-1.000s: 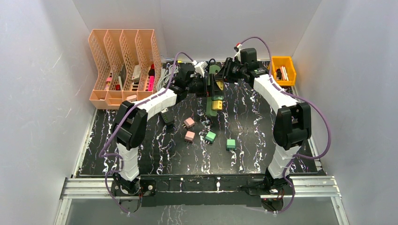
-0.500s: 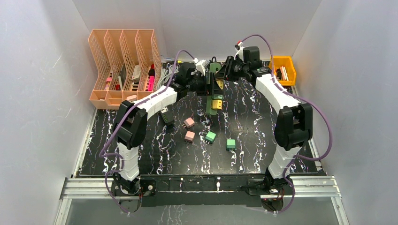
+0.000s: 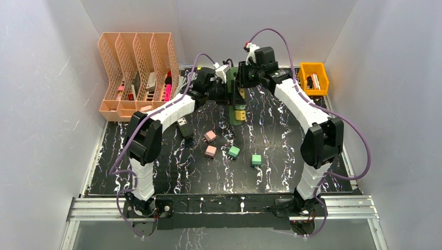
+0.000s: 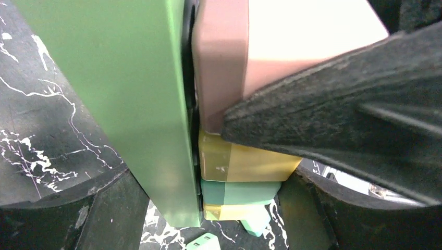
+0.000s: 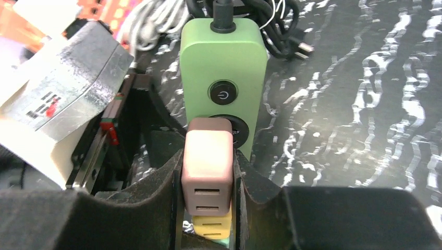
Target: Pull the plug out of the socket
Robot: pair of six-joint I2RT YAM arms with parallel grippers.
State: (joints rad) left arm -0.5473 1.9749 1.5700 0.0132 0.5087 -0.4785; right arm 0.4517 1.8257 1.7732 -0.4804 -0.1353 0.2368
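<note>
A green power strip, the socket (image 3: pixel 233 119) (image 5: pixel 223 57) (image 4: pixel 125 94), is held up above the back middle of the table by my left gripper. A pink plug (image 5: pixel 207 164) (image 4: pixel 224 57) sits close against its face, above a yellow plug (image 4: pixel 245 164), a green plug (image 4: pixel 240 192) and another yellow one. My right gripper (image 5: pixel 207 172) (image 3: pixel 242 83) is shut on the pink plug, one finger on each side. My left gripper (image 4: pixel 208 213) (image 3: pixel 228 97) reaches in from the left. Its jaws bracket the strip and the plugs on it and look closed against them.
Loose plugs lie nearer on the marbled table: two pink (image 3: pixel 210 136), two green (image 3: pixel 234 152) and a dark one (image 3: pixel 185 128). An orange file rack (image 3: pixel 135 73) stands back left. A yellow bin (image 3: pixel 314 77) stands back right. Coiled cables (image 5: pixel 271 21) lie behind the strip.
My left gripper has narrowed onto the strip. My right wrist has risen a little while keeping hold of the pink plug.
</note>
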